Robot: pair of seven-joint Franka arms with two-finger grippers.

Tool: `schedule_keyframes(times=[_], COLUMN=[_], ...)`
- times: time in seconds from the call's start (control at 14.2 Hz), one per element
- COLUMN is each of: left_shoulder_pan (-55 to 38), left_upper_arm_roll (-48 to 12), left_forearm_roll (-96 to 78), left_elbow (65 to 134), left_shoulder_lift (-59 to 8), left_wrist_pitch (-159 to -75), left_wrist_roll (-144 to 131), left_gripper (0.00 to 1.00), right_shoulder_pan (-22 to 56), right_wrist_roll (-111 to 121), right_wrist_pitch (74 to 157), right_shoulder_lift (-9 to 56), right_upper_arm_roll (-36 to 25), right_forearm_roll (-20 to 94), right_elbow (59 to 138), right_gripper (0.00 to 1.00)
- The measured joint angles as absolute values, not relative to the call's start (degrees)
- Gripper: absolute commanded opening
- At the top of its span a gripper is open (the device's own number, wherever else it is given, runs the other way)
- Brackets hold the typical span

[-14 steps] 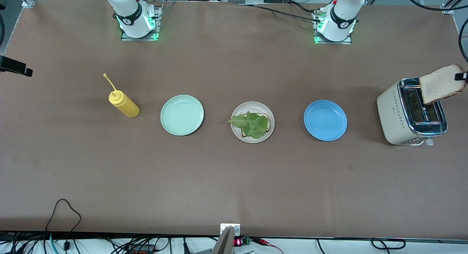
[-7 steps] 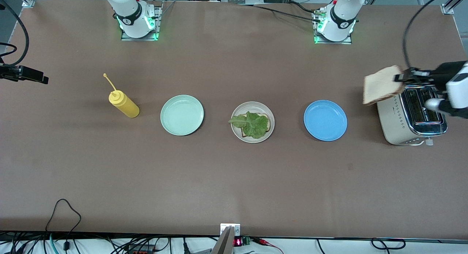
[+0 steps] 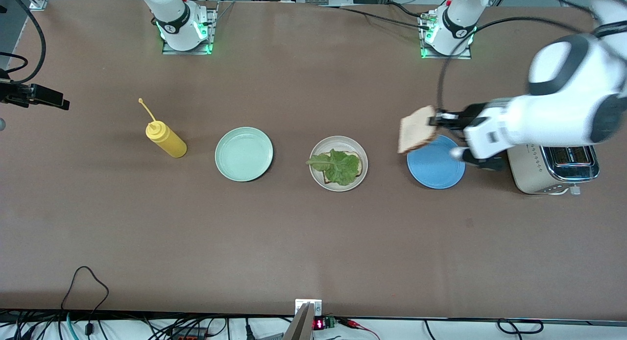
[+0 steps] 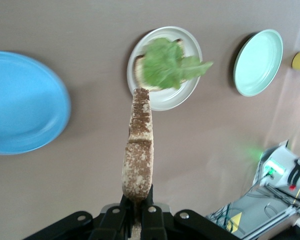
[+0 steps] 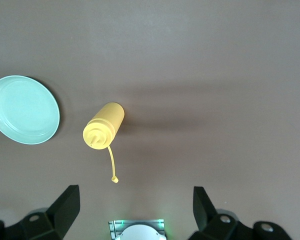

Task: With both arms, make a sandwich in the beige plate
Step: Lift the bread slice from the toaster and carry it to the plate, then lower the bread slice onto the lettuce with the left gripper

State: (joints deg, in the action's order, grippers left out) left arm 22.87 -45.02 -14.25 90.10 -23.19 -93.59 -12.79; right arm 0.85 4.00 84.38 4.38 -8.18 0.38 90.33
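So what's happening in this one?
The left arm's tool is shut on a square slice of toasted bread, held on edge in the air over the rim of the bright blue plate. On the round beige plate a bread slice lies under a ruffled green lettuce leaf, with no top slice yet. The right arm's tool waits open above the yellow squeeze bottle.
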Motion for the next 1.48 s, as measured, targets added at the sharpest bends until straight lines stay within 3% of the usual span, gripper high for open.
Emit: schedule_keyframes(times=[0.21, 0.77, 1.48], left_shoulder_pan=[17.35, 12.21, 12.00], left_upper_arm_roll=[-45.07, -45.20, -44.77], left_forearm_roll=[-15.14, -21.96, -22.85], left_elbow=[91.20, 92.10, 93.84], left_shoulder_lift=[-28.43, -40.22, -43.64], left_wrist_pitch=[-103.17, -120.03, -122.15], left_wrist_roll=[-18.26, -18.37, -14.24], left_gripper=[0.00, 0.00, 0.00], right_shoulder_pan=[0.88, 0.92, 2.83], right_wrist_roll=[4.00, 4.00, -0.14], right_wrist_pitch=[86.19, 87.36, 87.38], right_shoulder_lift=[1.20, 0.88, 0.84], right_upper_arm_roll=[-8.18, -7.77, -5.22], right_forearm_roll=[0.38, -0.51, -0.50], right_elbow=[94.19, 93.86, 93.03], right_gripper=[1.00, 1.00, 1.00])
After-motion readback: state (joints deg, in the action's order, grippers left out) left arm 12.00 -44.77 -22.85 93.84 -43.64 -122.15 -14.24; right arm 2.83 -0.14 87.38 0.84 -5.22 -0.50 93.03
